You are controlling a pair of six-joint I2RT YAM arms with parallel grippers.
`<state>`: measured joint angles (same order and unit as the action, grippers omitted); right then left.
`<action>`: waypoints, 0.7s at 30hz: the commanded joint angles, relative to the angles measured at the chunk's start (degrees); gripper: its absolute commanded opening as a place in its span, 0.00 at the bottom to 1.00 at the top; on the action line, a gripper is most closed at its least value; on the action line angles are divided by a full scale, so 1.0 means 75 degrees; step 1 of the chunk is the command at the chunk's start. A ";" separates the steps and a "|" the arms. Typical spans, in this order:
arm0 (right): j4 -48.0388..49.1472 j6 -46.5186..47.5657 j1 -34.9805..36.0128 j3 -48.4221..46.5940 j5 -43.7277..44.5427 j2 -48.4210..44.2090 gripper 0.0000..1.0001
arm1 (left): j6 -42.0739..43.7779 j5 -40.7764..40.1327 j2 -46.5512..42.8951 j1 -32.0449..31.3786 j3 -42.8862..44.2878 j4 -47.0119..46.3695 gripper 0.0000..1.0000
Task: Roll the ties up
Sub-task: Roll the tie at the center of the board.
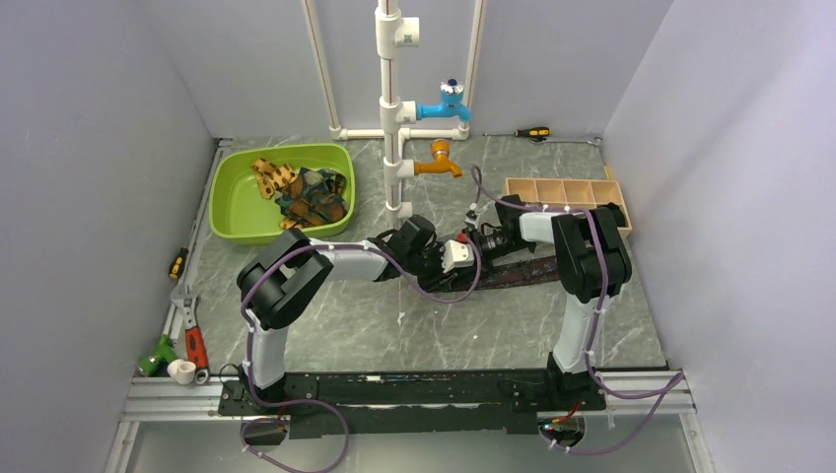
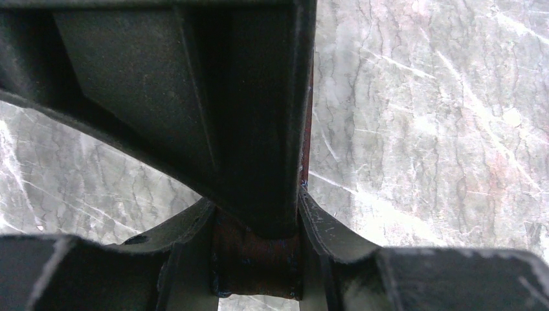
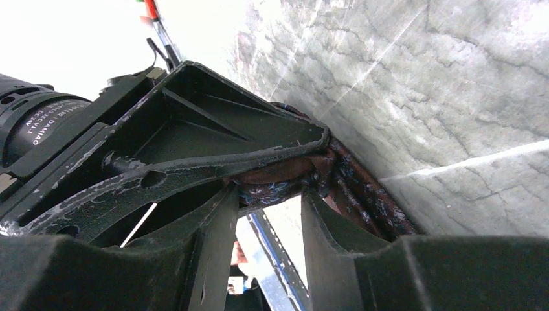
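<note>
Left gripper: my left gripper [image 2: 257, 256] is partly closed, and a fold of brown cloth sits clamped between its two fingers [image 2: 324, 249], so I judge it has hold of the tie's end.
Right gripper: my right gripper [image 3: 269, 197] has its fingers apart, with speckled cloth bridging the gap at the tips. I cannot tell whether it pinches the cloth or only touches it.
Task thing: the dark brown speckled fabric necktie [image 1: 522, 271] lies flat on the grey marbled tabletop [image 1: 394, 335], with one end gathered right where my two grippers meet.
Grippers to each other: tip to tip, each one's finger filling the other's wrist view, both on that same end.
Long axis: from the gathered end the necktie runs straight ahead of my left gripper and back under my right wrist and forearm.
Nearer arm: both are at the worked end, and the free length lies wholly on my right arm's side.
Coming move, my judgement: the roll must travel along that axis toward the free end, away from my left gripper.
Other ties: a heap of patterned ties [image 1: 306, 192] sits in the green plastic basin [image 1: 229, 212], well apart, off to the outer side of my left arm.
</note>
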<state>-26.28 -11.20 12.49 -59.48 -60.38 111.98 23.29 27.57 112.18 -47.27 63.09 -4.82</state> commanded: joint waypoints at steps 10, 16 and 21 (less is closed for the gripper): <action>0.0270 -0.0258 0.0179 -0.0137 0.0666 0.0078 0.07 | 0.0149 -0.0879 0.0621 -0.0126 -0.0921 0.1784 0.42; -0.1115 0.1003 0.0121 -0.0458 0.1402 0.0478 0.00 | -0.0177 -0.0853 0.0470 -0.0017 -0.0845 0.1684 0.55; -0.1661 0.1768 -0.0166 -0.0573 0.2155 0.0669 0.00 | -0.0402 -0.0306 -0.0705 0.0259 -0.1323 0.0252 0.74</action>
<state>-34.00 -6.66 12.71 -63.42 -57.54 114.19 21.23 26.44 110.19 -46.37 59.11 -9.72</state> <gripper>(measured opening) 0.020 0.688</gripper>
